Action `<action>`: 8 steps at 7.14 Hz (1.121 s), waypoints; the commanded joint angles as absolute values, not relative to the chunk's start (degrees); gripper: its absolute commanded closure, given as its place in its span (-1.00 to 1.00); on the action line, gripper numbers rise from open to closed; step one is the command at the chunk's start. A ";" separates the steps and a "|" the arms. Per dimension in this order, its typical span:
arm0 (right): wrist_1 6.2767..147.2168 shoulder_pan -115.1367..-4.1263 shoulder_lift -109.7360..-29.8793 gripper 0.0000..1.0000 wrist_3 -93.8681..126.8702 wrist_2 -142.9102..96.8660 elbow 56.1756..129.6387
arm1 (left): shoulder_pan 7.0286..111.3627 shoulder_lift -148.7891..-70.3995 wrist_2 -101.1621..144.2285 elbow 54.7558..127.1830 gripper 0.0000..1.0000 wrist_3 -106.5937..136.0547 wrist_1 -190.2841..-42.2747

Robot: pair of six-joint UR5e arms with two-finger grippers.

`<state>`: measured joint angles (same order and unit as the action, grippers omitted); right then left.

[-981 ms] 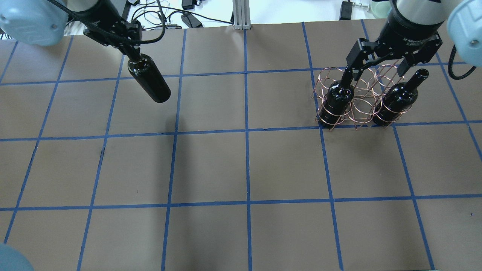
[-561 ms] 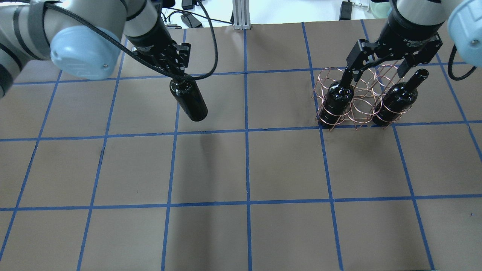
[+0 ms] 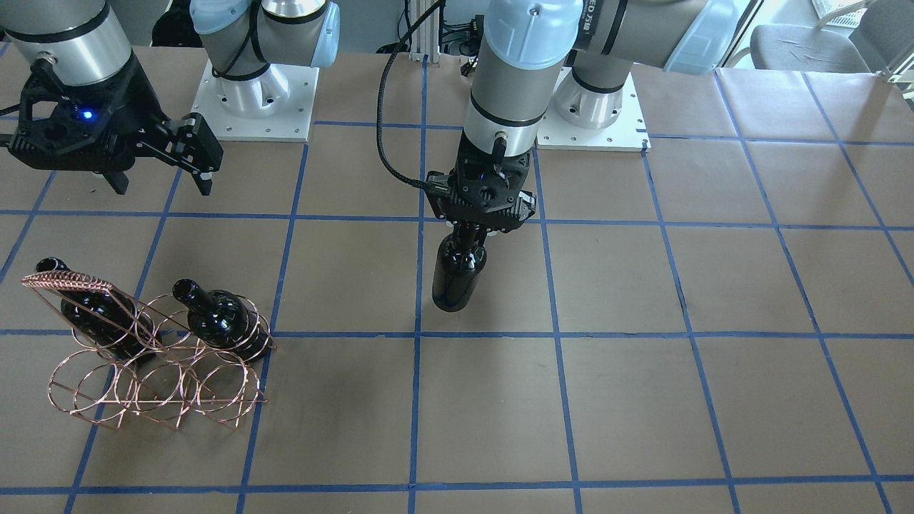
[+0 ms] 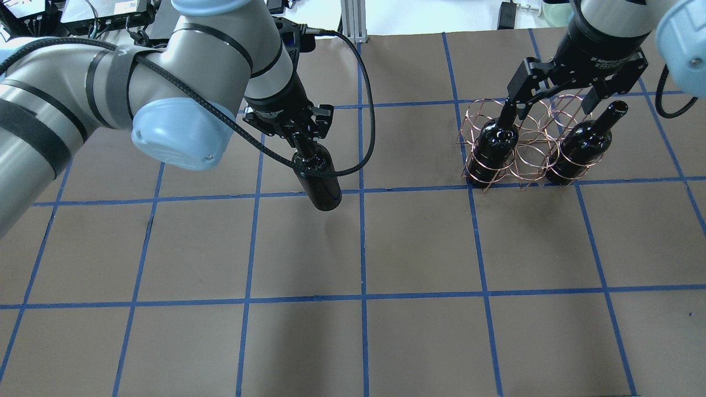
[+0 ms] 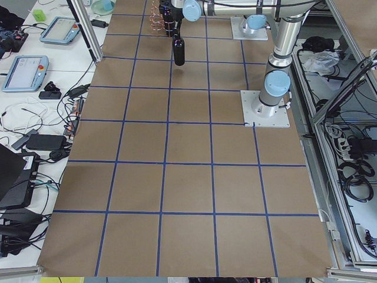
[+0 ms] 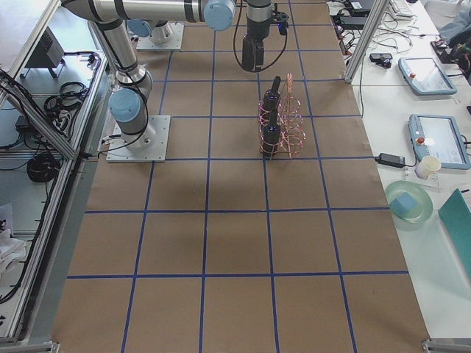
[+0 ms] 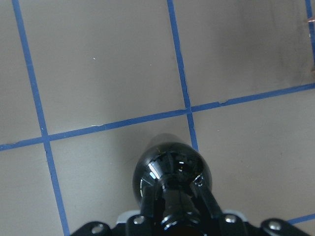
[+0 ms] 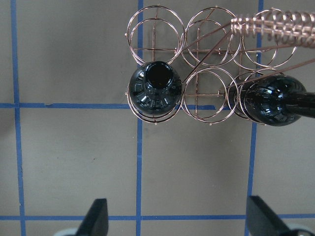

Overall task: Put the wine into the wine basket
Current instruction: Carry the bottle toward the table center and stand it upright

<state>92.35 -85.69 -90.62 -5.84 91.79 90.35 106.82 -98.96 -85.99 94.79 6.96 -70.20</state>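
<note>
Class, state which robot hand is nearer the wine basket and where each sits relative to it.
Right. The right hand hangs open just above the wine basket; the left hand, gripping a wine bottle, is far off to the side, mid-table.

Held wine (image 4: 319, 182): in overhead view, neck buried inside left gripper (image 4: 301, 144). In left wrist view, neck cut by bottom edge, between the fingertips.
Right gripper (image 8: 179, 219): right wrist view gives you only two fingertips (image 8: 96, 219) at bottom edge.
Wine basket (image 8: 266, 23): top bar runs off right edge, as does neck of racked bottle (image 8: 270, 101).
Overhead: right gripper's finger (image 4: 512, 105) hides neck of other racked bottle (image 4: 493, 146) from you.
Exterior left: basket tiny at top edge, rings unreadable.
</note>
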 commanded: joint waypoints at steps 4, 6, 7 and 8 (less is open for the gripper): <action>92.20 -85.69 -90.62 -1.00 -5.80 91.85 90.35 | 107.49 -100.37 -85.52 97.38 1.00 7.12 -67.85; 92.20 -85.69 -90.62 -1.00 -5.80 91.85 90.35 | 107.49 -100.46 -85.52 97.38 0.44 7.21 -67.42; 92.11 -85.69 -90.62 -1.00 -5.45 91.76 90.35 | 107.49 -100.46 -85.43 97.30 -0.17 7.38 -67.15; 92.11 -85.61 -90.62 -1.00 -5.45 91.58 90.35 | 107.49 -100.46 -85.43 97.29 -0.91 7.73 -66.89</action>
<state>92.14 -85.68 -90.62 -5.56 91.74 90.35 107.49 -100.50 -85.46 97.36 7.41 -67.22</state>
